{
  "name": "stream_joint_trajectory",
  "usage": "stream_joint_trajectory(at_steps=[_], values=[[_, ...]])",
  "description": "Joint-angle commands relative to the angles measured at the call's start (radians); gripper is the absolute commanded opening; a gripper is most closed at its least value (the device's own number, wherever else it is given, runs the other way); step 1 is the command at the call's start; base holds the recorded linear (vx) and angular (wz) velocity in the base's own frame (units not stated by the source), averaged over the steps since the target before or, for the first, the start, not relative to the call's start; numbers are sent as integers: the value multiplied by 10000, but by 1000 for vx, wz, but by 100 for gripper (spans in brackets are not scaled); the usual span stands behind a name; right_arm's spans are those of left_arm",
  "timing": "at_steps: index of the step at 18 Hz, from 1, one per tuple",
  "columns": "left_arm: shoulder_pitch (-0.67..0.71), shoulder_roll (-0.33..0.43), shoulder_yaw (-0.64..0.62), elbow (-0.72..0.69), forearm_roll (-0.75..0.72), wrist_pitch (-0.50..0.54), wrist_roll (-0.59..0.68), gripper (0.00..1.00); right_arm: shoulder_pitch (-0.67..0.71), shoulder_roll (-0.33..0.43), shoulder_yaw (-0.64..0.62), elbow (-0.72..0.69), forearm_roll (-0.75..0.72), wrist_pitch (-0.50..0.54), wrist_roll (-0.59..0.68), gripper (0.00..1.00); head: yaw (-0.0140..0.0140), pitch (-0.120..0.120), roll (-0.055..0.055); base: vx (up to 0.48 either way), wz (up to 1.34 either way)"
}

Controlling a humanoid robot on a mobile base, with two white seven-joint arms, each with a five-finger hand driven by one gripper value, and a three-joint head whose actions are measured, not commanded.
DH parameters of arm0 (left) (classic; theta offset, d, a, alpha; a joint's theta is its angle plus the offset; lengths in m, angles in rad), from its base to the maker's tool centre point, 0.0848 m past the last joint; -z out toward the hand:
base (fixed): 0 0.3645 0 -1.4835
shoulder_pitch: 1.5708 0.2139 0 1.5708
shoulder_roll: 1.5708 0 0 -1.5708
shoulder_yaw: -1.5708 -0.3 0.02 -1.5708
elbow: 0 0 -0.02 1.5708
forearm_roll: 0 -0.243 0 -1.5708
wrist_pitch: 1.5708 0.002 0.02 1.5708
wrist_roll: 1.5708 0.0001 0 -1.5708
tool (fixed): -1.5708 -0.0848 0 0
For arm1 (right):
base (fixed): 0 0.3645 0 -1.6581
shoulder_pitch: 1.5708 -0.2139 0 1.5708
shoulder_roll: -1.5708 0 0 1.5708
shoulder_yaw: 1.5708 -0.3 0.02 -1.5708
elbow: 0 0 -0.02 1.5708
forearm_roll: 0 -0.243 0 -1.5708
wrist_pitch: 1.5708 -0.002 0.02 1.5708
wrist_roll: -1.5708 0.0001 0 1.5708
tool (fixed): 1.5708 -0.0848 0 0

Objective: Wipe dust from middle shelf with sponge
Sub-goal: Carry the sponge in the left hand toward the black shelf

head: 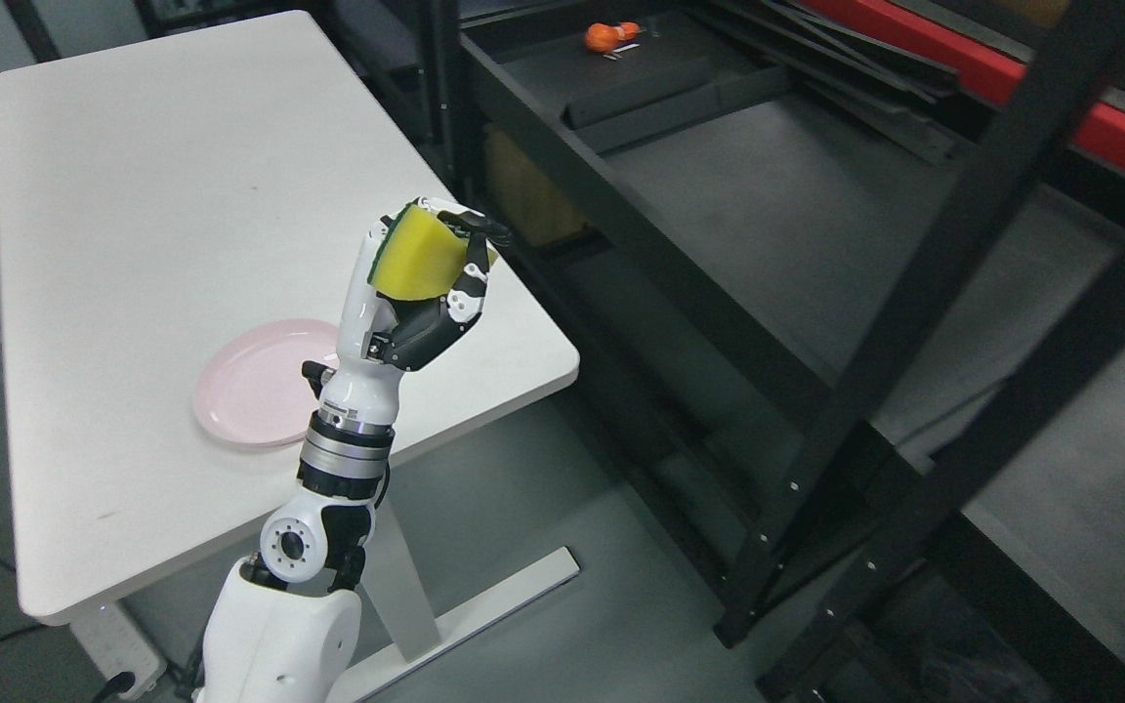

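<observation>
My left hand (426,268) is raised above the right edge of the white table (152,195), with its fingers curled around a yellow sponge (416,259) that has a green scrubbing back. The sponge is held upright, its yellow face turned toward the camera. The black metal shelf unit stands to the right of the hand, and its grey shelf board (797,215) lies open and bare in front. The hand is still left of the shelf frame, apart from it. My right arm does not show.
A pink plate (250,386) lies on the table behind my forearm. An orange object (609,36) sits at the far back of the shelf board. Black diagonal uprights (924,293) cross the shelf front. Cables trail on the floor at left.
</observation>
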Motion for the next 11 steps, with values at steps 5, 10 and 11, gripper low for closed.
stream_joint_trajectory(at_steps=[5, 10, 11], values=[[60, 142, -4030, -144, 446, 632, 599, 1, 0, -175, 0, -174, 0, 737, 9, 100, 0, 0, 0, -288, -929], [-1316, 142, -6040, -159, 523, 1324, 554, 1, 0, -175, 0, -174, 0, 752, -6, 100, 0, 0, 0, -199, -959], [-1943, 142, -6408, -159, 386, 1324, 523, 1, 0, -175, 0, -174, 0, 737, 9, 100, 0, 0, 0, -178, -979]])
